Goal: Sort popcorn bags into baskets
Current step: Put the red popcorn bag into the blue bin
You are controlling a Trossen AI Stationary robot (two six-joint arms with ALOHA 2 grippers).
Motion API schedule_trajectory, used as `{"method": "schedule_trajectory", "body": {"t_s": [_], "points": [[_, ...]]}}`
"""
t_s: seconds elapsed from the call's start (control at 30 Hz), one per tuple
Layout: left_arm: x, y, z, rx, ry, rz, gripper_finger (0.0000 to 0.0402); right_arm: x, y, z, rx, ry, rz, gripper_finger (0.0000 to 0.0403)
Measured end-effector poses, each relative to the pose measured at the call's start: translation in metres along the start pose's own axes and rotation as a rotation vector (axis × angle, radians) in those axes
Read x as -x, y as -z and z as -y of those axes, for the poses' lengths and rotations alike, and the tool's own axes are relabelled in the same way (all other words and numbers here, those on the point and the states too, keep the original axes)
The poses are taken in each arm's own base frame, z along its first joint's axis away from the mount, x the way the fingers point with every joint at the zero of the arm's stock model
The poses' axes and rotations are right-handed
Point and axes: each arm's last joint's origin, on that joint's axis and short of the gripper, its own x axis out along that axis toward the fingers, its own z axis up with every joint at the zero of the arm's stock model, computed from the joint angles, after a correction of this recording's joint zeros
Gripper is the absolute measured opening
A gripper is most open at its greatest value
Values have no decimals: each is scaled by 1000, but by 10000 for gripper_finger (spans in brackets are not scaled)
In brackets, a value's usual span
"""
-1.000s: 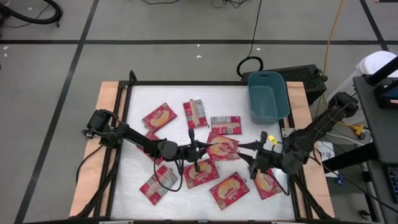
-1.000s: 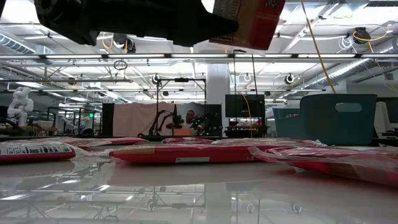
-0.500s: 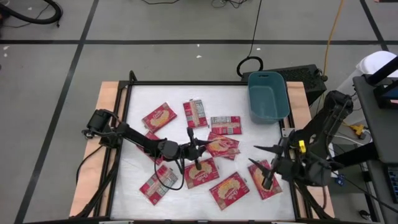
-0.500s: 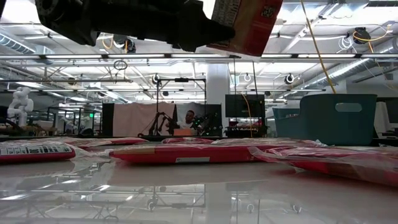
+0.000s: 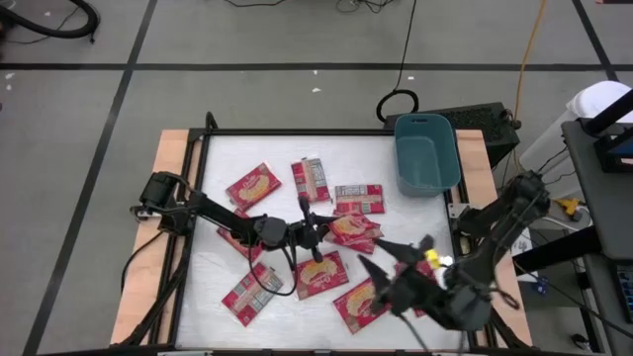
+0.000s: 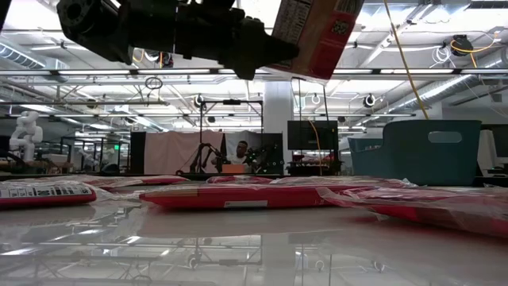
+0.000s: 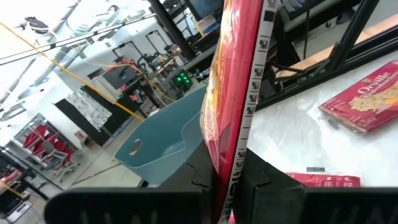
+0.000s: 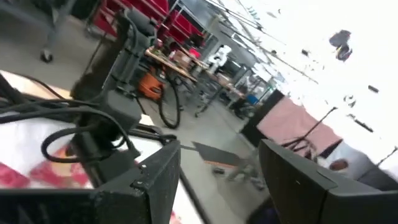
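Left gripper is mid-desk, clamped on a popcorn bag held up off the surface; the left wrist view shows that bag edge-on, pinched between the two fingers, and in the low view it hangs tilted at the top with its label print showing. Right gripper sits over the desk's near right area, jaws spread wide, nothing between them; fingers show well apart in its wrist view. Teal bin stands at the far right corner of the desk, nothing visible inside it. Other bags lie flat on the white surface: one far left of centre, one label side up beside it, one near the bin, one near left, one just below the left gripper, one under the right gripper.
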Motion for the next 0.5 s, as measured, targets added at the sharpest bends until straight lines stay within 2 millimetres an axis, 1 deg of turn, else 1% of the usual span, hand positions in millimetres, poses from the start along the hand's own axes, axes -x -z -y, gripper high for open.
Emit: {"method": "schedule_trajectory", "body": {"t_s": [0.07, 0.13, 0.2, 0.3, 0.37, 0.4, 0.5], "points": [[0, 0, -1, 0, 1, 1, 24, -18, -4, -2, -4, -35, 46, 212], [-1, 1, -2, -4, -2, 0, 24, -38, -3, -3, -63, -113, 105, 212], [-1, 1, -2, -1, -3, -1, 24, -54, 1, -7, -153, -250, 144, 212], [-1, 1, -2, -8, 0, -5, 25, -68, 13, -16, -251, -399, 100, 212], [-1, 2, -1, -18, 6, -11, 25, -69, 22, -22, -291, -444, 23, 212], [-1, 2, -1, -19, 6, -12, 25, -66, 26, -24, -306, -461, -19, 212], [-1, 2, -1, -19, 8, -11, 25, -49, 37, -29, -343, -511, -130, 212]]}}
